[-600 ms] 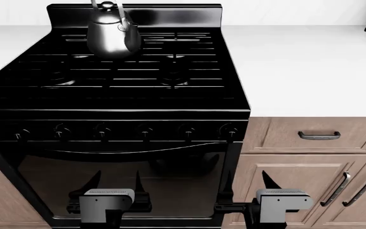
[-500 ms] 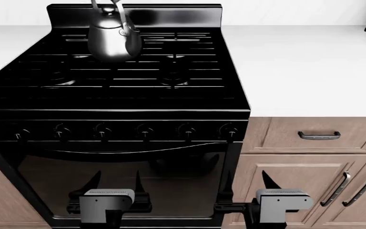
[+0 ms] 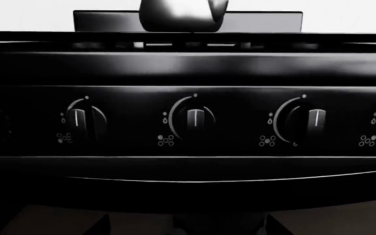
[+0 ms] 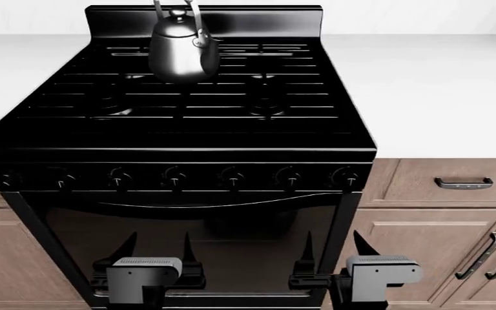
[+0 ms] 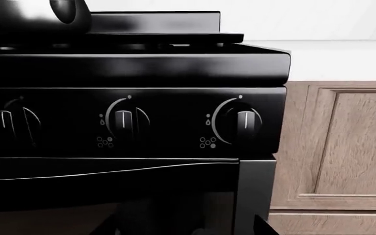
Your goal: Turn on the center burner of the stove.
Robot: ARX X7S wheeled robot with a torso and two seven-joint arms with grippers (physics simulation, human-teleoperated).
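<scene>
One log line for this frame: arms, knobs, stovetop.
left gripper: open, low, off stove | right gripper: open, low | knobs: untouched | kettle: on rear grate

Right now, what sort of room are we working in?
Most likely a home kitchen: a glossy black gas stove carrying a shiny metal kettle, set between white countertop and wooden cabinets.

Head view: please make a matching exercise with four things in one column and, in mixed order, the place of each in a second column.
Things:
1. kettle
2. stove knobs
3. drawer handle
4. left gripper

Places:
A. on the wooden cabinet right of the stove
B. low before the glass oven door
C. on the rear grates of the cooktop
D. in a row on the front panel, above the oven door

Pairs: 1-C, 2-D, 3-A, 4-B
</scene>
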